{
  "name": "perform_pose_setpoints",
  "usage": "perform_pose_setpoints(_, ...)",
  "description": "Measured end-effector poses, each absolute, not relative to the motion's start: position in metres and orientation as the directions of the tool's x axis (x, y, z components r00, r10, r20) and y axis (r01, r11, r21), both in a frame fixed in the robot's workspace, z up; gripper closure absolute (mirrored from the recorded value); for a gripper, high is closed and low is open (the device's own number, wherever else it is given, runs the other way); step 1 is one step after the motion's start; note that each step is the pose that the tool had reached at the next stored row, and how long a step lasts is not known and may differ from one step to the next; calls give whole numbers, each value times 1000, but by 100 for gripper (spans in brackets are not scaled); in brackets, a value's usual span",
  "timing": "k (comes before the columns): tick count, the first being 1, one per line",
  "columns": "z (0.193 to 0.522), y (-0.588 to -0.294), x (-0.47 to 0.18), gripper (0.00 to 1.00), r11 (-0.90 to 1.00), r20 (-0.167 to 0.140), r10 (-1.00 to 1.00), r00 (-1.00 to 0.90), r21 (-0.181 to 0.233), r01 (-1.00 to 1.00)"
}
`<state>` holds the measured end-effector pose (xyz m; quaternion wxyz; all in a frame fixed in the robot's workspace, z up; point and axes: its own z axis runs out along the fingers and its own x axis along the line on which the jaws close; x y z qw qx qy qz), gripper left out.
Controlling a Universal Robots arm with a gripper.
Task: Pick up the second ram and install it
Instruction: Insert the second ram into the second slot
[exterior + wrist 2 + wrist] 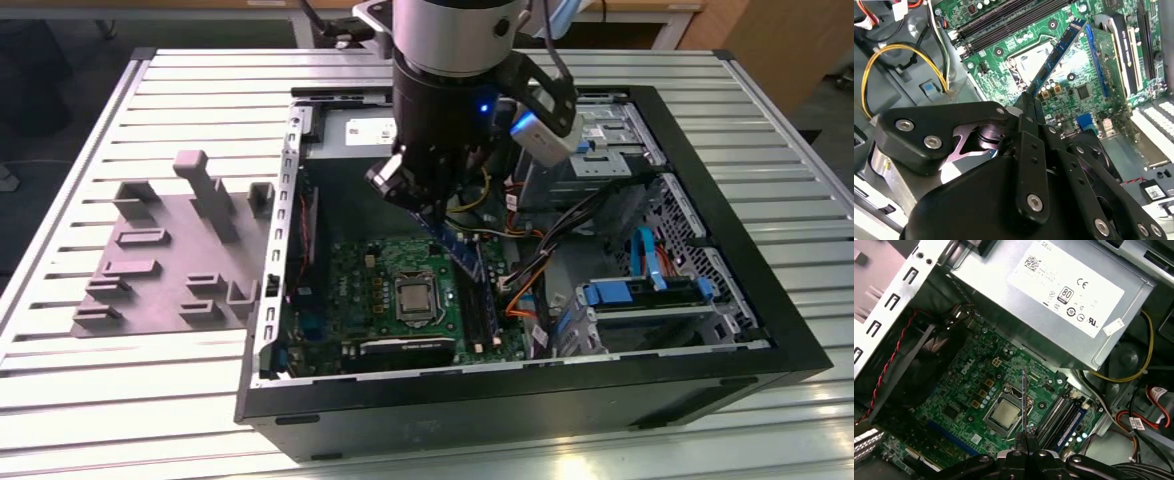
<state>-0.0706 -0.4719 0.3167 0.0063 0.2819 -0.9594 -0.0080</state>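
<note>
Above the green motherboard [966, 385] inside the open black computer case [534, 400], the black gripper [1029, 102] is clamped narrowly on one end of the second ram [1059, 52], a thin dark blue-green memory stick, held slanted over the silver processor socket [1004, 415], near the long black memory slots [1004, 20].

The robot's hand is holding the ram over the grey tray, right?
No. The hand holds the ram over the green board inside the case, not over the tray beside it; the exterior view shows this.
</note>
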Motion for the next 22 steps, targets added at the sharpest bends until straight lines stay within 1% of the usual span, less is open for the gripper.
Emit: perform_pose_setpoints(22,317,-472,-71,89,941,7,-339,-941,19,-338)
